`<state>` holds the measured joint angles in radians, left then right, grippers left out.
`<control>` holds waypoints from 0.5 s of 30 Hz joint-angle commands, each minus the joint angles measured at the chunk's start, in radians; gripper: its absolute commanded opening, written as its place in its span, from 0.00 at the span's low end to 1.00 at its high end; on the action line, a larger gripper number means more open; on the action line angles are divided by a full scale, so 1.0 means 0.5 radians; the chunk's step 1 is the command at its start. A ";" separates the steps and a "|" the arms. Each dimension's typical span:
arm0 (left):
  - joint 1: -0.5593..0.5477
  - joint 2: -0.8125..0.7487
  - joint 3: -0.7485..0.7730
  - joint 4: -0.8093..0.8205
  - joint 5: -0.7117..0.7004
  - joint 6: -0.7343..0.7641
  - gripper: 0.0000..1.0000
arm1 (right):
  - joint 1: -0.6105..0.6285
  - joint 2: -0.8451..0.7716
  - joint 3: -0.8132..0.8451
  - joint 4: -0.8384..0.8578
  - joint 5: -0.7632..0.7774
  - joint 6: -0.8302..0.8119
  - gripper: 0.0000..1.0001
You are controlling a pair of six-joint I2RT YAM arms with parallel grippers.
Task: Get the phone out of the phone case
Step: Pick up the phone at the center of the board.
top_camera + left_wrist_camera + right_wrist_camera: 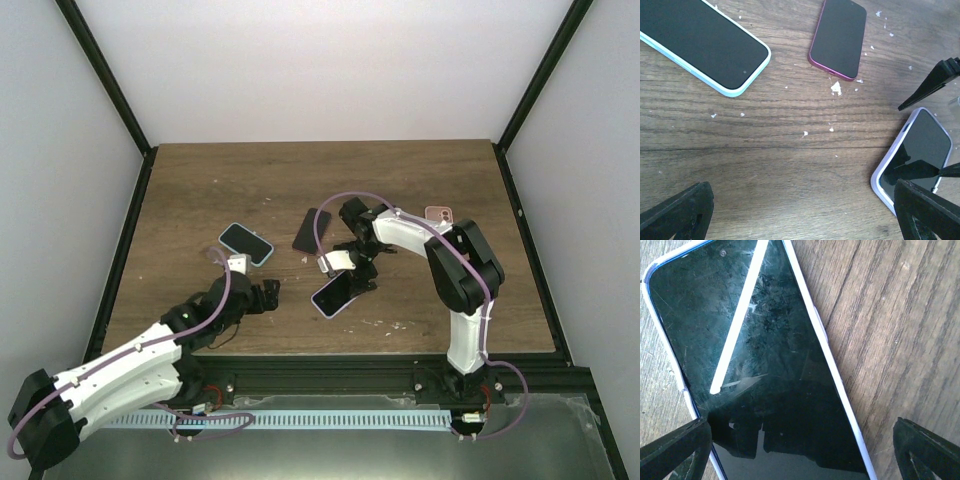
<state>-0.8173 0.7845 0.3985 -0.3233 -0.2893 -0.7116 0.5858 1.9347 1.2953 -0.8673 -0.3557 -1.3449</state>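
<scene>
From above, the left claw [268, 293] hangs clear above the wooden surface [200, 190], well short of the lilac-cased phone with a black screen [335, 294]. That phone lies directly under the right claw [352, 272]. A black phone in a light-blue case [246, 242] lies just beyond the left claw.

In the left wrist view, the left claw [800, 220] is spread wide and empty. The lilac-cased phone [917, 155] sits ahead of its right finger, the light-blue-cased phone [700, 40] far ahead on the left, and a magenta-cased phone [837, 37] ahead.

In the right wrist view, the right claw [800, 455] also gapes wide and grips nothing. The lilac-cased phone [770, 380] reaches up from between its fingers, one edge at the left finger.

The likely risk is that, with nothing bracing the case, a push would slide phone and case together, or a finger would skid on the glass.
</scene>
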 commanded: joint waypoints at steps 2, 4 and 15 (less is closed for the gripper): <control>0.027 0.058 0.083 0.065 0.011 0.156 1.00 | 0.021 0.005 -0.067 -0.293 0.040 0.045 1.00; 0.029 0.098 0.109 0.085 0.034 0.201 1.00 | 0.019 -0.003 -0.074 -0.343 0.013 0.060 1.00; 0.033 0.346 0.224 0.162 0.107 0.238 1.00 | 0.027 -0.138 -0.305 -0.111 0.053 0.325 0.96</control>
<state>-0.8055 0.9287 0.4816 -0.2707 -0.2390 -0.5968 0.5861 1.8919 1.2270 -0.9779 -0.3737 -1.2915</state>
